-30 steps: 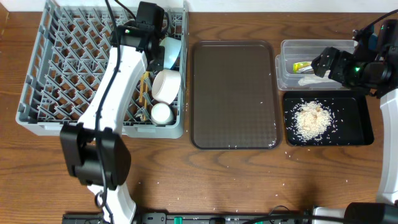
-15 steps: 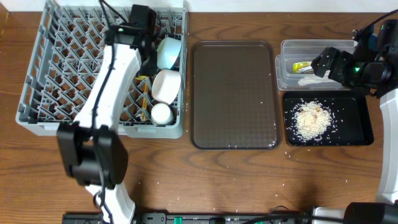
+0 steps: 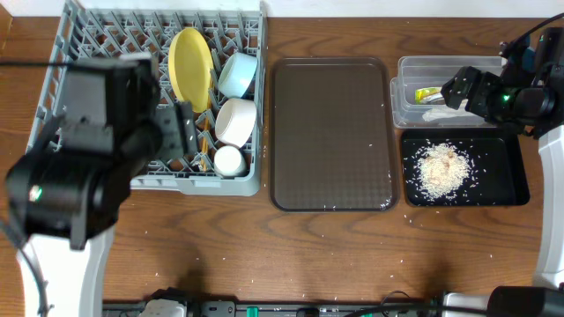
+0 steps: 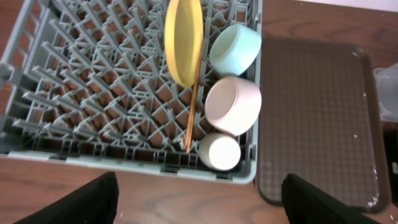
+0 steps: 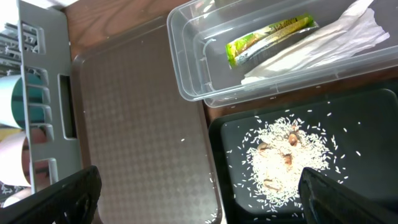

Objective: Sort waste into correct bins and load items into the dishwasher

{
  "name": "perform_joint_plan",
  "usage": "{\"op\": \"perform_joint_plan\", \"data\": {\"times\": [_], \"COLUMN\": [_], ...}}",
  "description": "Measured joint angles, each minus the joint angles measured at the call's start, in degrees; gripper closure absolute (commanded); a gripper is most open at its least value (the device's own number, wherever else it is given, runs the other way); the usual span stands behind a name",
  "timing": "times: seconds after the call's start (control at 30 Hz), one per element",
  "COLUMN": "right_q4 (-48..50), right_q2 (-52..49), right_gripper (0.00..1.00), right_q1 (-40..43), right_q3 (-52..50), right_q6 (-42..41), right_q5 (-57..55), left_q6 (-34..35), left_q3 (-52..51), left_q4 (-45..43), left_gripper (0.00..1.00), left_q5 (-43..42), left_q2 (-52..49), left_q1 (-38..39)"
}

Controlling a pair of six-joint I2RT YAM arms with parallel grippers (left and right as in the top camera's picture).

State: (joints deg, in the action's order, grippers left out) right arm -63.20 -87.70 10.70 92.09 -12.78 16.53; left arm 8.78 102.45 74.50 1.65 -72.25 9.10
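Left end effector (image 4: 198, 182) has released and pulled up, open; the yellow plate (image 3: 191, 66) now stands in the dish rack (image 3: 115, 35). Right end effector (image 5: 196, 186) is open too. The task looks finished.

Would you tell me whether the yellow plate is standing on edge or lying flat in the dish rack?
Standing on edge: the yellow plate shows as a narrow oval among the dish rack pegs.
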Motion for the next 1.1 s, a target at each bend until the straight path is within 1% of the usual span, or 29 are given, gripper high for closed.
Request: {"op": "perform_joint_plan", "data": {"times": [0.17,0.2,0.33,0.4,0.5,0.57,0.77,0.8,0.83,1.0,1.1], "right_q4": [0.0,0.0,0.0,0.0,0.0,0.0,0.0,0.0,0.0,0.0,0.0], "right_q2": [0.0,0.0,0.0,0.0,0.0,0.0,0.0,0.0,0.0,0.0,0.0], "right_gripper": [0.01,0.01,0.01,0.01,0.01,0.01,0.01,0.01,0.01,0.01,0.01], "right_q1": [0.0,0.0,0.0,0.0,0.0,0.0,0.0,0.0,0.0,0.0,0.0], "right_q3": [0.0,0.0,0.0,0.0,0.0,0.0,0.0,0.0,0.0,0.0,0.0], "right_q6": [0.0,0.0,0.0,0.0,0.0,0.0,0.0,0.0,0.0,0.0,0.0], "right_q5": [0.0,0.0,0.0,0.0,0.0,0.0,0.2,0.2,0.2,0.2,0.2], "left_q6": [0.0,0.0,0.0,0.0,0.0,0.0,0.0,0.0,0.0,0.0,0.0], "left_q3": [0.0,0.0,0.0,-1.4,-7.1,-13.7,-43.8,-48.0,-53.5,-73.9,-82.6], "left_q4": [3.7,3.7,4.0,1.7,-5.0,-11.5,-39.0,-41.8,-46.5,-59.0,-64.5], "left_gripper": [0.12,0.09,0.09,0.09,0.08,0.08,0.08,0.08,0.08,0.07,0.07], "left_q5": [0.2,0.2,0.4,0.6,1.1,1.3,1.5,1.4,1.2,0.7,0.3], "left_q2": [5.9,7.0,10.3,12.2,16.3,20.4,38.4,41.0,44.3,56.8,61.5], "left_q1": [0.0,0.0,0.0,-0.7,-2.9,-4.9,-11.9,-12.8,-13.9,-16.7,-16.9]}}
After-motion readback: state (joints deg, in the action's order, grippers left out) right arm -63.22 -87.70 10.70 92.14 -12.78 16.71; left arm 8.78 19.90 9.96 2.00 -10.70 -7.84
